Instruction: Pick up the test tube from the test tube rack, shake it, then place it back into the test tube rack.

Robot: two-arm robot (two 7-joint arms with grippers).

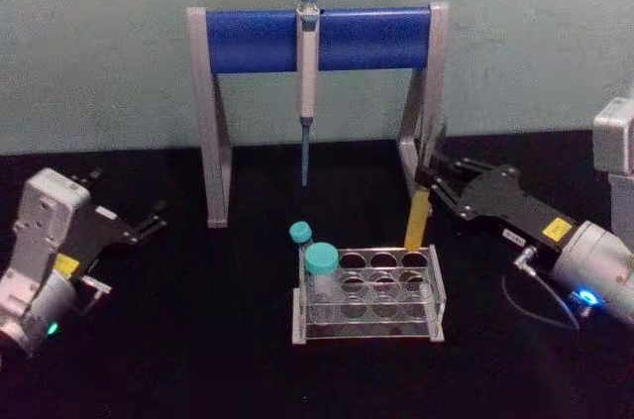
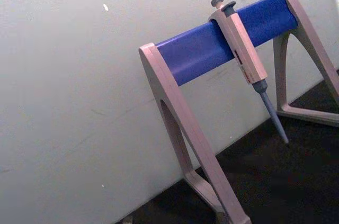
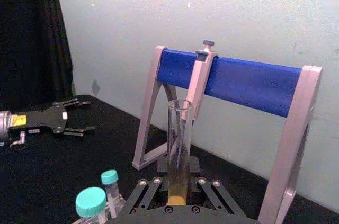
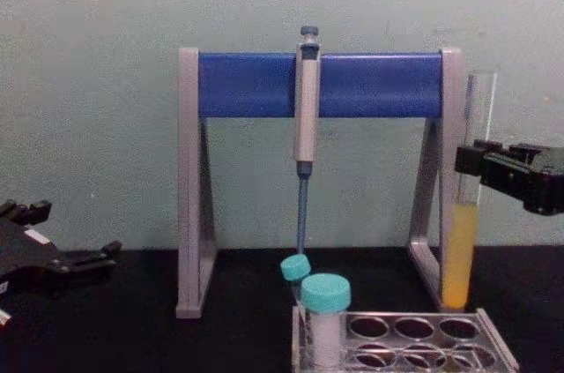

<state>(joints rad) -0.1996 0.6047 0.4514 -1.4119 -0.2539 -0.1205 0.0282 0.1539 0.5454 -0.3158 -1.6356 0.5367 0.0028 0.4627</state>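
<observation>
Right now the right gripper (image 1: pixel 428 179) has its jaws clamped on the tube (image 4: pixel 462 241), upright, its bottom at the back right corner of the rack (image 1: pixel 369 332); the left gripper (image 3: pixel 82 115) sits far left, jaws spread.

Right arm (image 1: pixel 594 261) comes in low, forearm angled up toward its tool. Right gripper (image 1: pixel 428 184) roughly level, fingers closed on the test tube (image 1: pixel 417 223). Grip sits above the liquid line; the tube's open top stands above the fingers, its round end hangs straight below them. Left arm (image 1: pixel 35 270) rests low and idle. Left gripper (image 1: pixel 131 196) well apart from the right one, fingers spread with nothing between them, apparently aimed slightly upward
</observation>
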